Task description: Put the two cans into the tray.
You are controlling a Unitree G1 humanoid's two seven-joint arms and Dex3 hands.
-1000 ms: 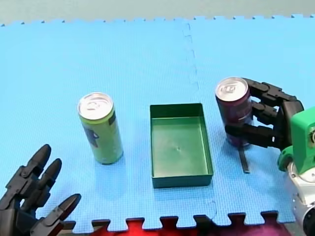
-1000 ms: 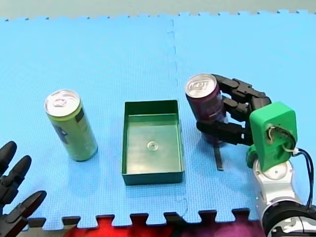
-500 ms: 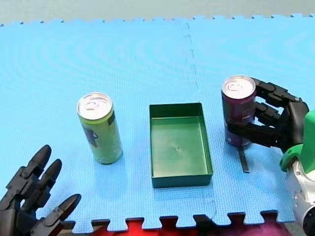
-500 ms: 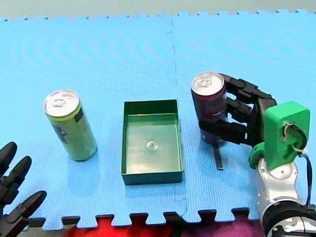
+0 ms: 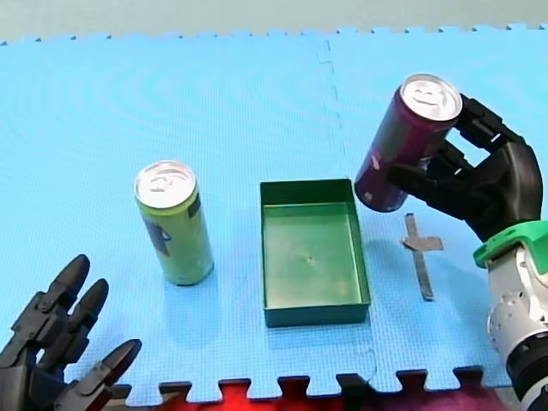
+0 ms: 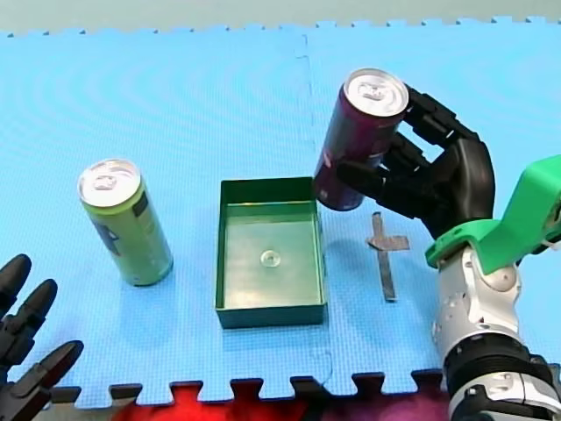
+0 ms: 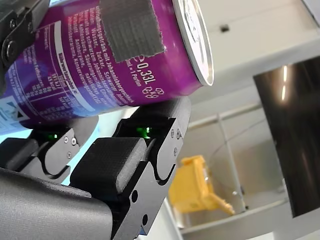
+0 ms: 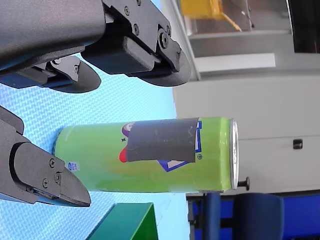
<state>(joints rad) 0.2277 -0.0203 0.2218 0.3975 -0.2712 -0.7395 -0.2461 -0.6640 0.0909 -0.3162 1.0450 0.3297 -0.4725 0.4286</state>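
blue foam mat (image 5: 214, 103) here, puzzle-edge tiles, w/ a seam (image 5: 330, 94) running front to back just right of centre. on it: green can (image 5: 174, 224) standing upright on the left, silver lid up. green tray (image 5: 317, 316) sits mid-mat, apart from the can, long side front to back. right of the tray a grey tape cross (image 5: 417, 250) is stuck flat to the mat, near the tray, not touching. mat's toothed front edge meets a red strip (image 5: 291, 396).
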